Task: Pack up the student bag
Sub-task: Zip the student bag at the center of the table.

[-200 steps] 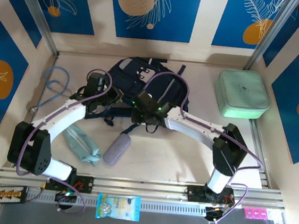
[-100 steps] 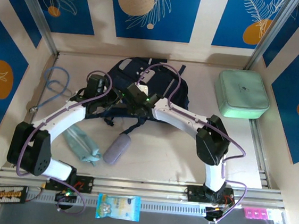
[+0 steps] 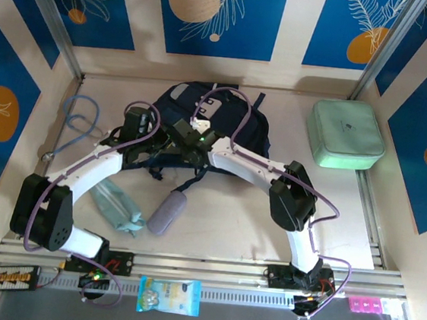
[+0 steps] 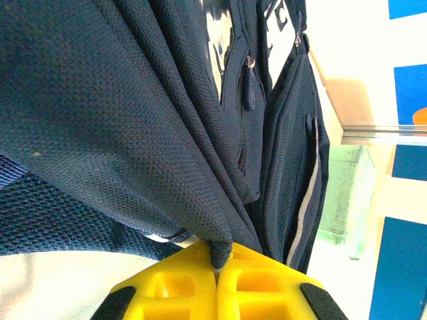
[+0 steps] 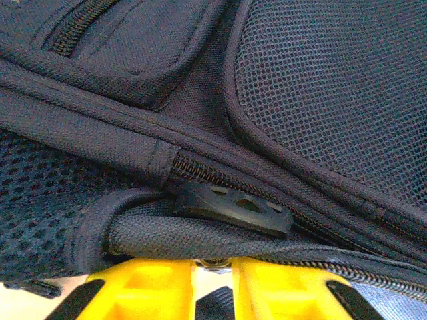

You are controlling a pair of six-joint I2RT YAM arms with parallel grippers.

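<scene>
Top external: student bag [image 3: 236,124] at far-centre of table [image 3: 222,222], both arm tips on its near-left edge. Left wrist: left gripper [image 4: 217,263] together, pinching fold of navy fabric. Right wrist: right gripper [image 5: 213,265] at zip seam, narrow gap btwn fingers, black zip pull [image 5: 233,205] just above; can't tell if clamped.

The student bag [image 3: 253,133], dark navy with grey trim, lies crumpled toward the far edge of the table [image 3: 222,226].

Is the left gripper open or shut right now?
Shut. On the left gripper the yellow fingers meet, pinching a fold of navy fabric of the student bag between them.
</scene>
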